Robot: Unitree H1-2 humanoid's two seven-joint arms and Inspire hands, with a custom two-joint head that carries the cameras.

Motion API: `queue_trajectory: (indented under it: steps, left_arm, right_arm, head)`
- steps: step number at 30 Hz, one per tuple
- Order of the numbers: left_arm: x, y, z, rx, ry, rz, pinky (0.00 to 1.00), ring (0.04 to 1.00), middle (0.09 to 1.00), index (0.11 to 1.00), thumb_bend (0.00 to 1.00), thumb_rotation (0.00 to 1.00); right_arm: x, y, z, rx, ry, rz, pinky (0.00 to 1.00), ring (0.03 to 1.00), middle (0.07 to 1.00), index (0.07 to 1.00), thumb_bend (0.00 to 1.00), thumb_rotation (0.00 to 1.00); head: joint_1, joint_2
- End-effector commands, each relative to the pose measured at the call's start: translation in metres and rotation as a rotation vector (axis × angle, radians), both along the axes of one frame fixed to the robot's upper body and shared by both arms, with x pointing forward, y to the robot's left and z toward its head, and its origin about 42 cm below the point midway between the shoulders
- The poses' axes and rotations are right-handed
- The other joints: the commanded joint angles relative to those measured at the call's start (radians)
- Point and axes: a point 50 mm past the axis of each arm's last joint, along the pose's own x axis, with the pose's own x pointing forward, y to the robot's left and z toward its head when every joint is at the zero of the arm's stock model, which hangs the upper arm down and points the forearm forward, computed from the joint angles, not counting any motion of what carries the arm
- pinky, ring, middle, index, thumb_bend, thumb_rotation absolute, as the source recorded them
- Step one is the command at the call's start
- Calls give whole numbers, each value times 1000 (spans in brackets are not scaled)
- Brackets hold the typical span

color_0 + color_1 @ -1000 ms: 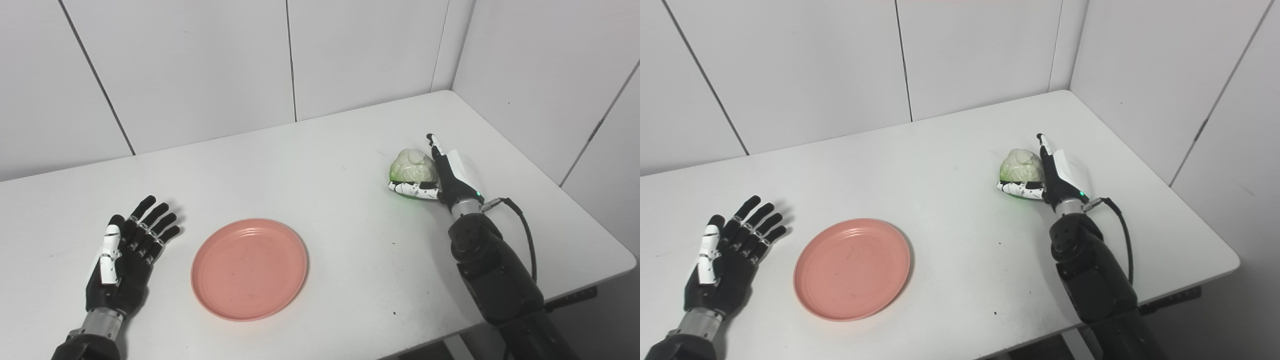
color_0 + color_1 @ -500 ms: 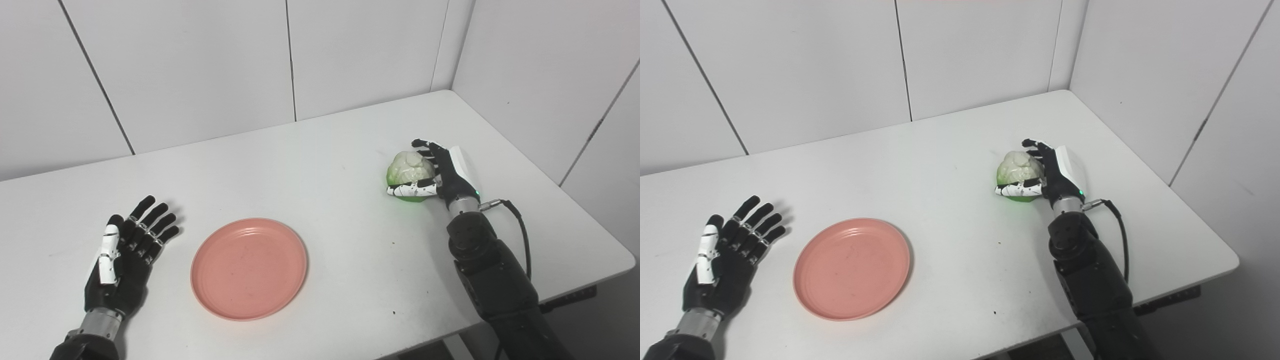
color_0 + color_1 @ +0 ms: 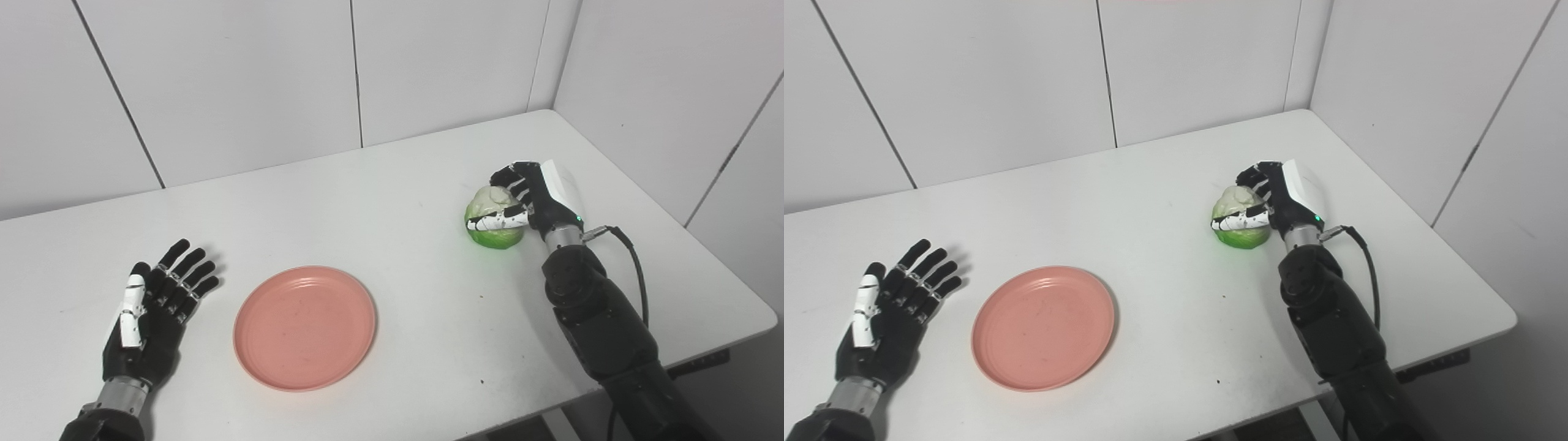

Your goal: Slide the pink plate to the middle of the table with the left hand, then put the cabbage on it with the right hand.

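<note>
My right hand point(image 3: 539, 199) is wrapped around the cabbage point(image 3: 495, 228): my fingers point(image 3: 511, 177) curl over its pale top from the far side and my thumb presses across its near face, so the grip is closed on it. The cabbage sits low at the tabletop point(image 3: 398, 184), well to the right of the pink plate point(image 3: 304, 327); I cannot tell whether its green base touches the surface or is just clear of it. The pink plate lies flat on the tabletop with nothing on it. My left hand point(image 3: 150, 312) rests palm up just to the left of the pink plate, apart from its rim, fingers spread wide and holding nothing.
</note>
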Motion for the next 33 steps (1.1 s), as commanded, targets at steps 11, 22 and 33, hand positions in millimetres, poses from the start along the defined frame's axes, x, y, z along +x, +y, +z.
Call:
queue_trajectory:
  steps: [11, 22, 33]
  left_arm:
    - [-15, 6, -28, 23, 139, 5, 797, 816, 834, 824, 457, 1000]
    - [-16, 6, -27, 21, 137, 1, 799, 821, 838, 826, 453, 1000]
    - [-16, 5, -26, 27, 136, 4, 798, 817, 837, 829, 453, 1000]
  right_arm:
    - [-5, 3, 17, -16, -98, -4, 387, 445, 478, 490, 531, 0]
    - [-7, 4, 16, -39, -79, -31, 401, 460, 483, 488, 530, 0]
    - [-9, 5, 16, -43, -81, -30, 392, 456, 480, 490, 530, 0]
  head:
    - [1, 3]
    - [2, 4]
    - [6, 8]
